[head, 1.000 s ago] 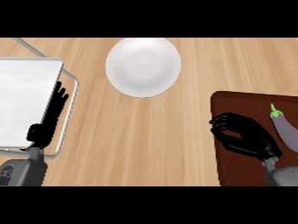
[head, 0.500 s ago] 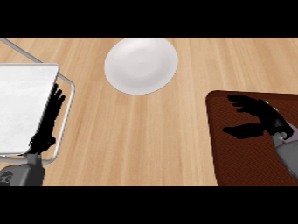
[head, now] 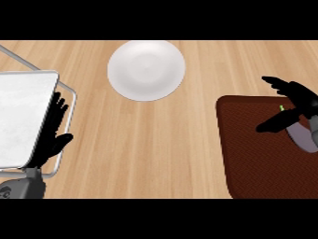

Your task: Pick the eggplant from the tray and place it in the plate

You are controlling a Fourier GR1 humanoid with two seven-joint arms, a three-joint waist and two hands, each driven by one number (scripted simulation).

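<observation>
So there's a light wooden counter [head: 161, 140], with a dark brown rectangular tray [head: 258, 158] on the right and a white board in a grey metal frame [head: 13, 116] on the left. The round white plate [head: 146, 70] sits up top. The left hand [head: 51, 140] rests open by the frame. The right hand [head: 304, 103] is spread open, holding nothing, right over the purple eggplant [head: 299, 136], which is on the tray and half hidden.

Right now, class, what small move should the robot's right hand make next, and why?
Probably lower and curl its fingers round the eggplant. The right hand hangs open over the tray, with the eggplant partly hidden beneath it and not yet gripped. The plate sits away to the left, so a grasp must come before any carry.
</observation>
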